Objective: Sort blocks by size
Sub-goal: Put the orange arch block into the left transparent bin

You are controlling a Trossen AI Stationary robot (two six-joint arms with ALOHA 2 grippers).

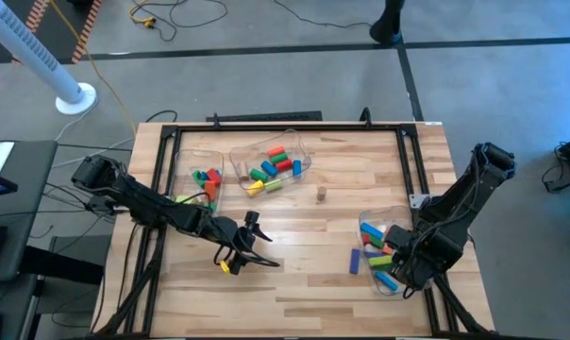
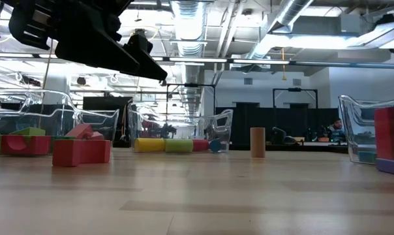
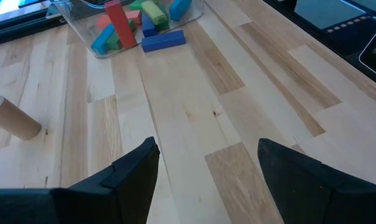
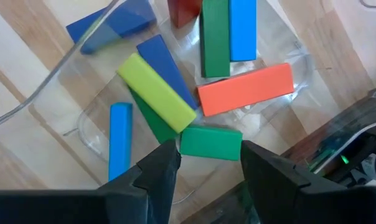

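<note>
Left gripper [image 1: 236,253]: we see it low over the bare worktop [image 1: 304,283] near the front, jaws spread wide with nothing between them; a small yellow tag is on the gripper itself.
Left bin [image 1: 198,175]: holds a few short red and green blocks.
Middle bin [image 1: 271,165]: holds red, green, blue and yellow pieces, some of them cylinders.
Loose pieces: 1 tan cylinder [image 1: 321,194] stands alone mid-worktop; 1 blue bar [image 1: 355,261] lies just outside the right bin.
Right bin [image 1: 375,224]: holds the long bars, among them an orange bar [image 4: 245,88] and a yellow bar [image 4: 155,92].
Right gripper [image 4: 208,163]: above the right bin, jaws partly apart and empty; a short green block [image 4: 210,142] lies in the bin just ahead of the tips.
Step in hand: we judge this a release into the right bin.
Doing it well: we should open fully, lift straight up clear of the bin wall, and avoid dragging the green block or tipping the bin.
</note>
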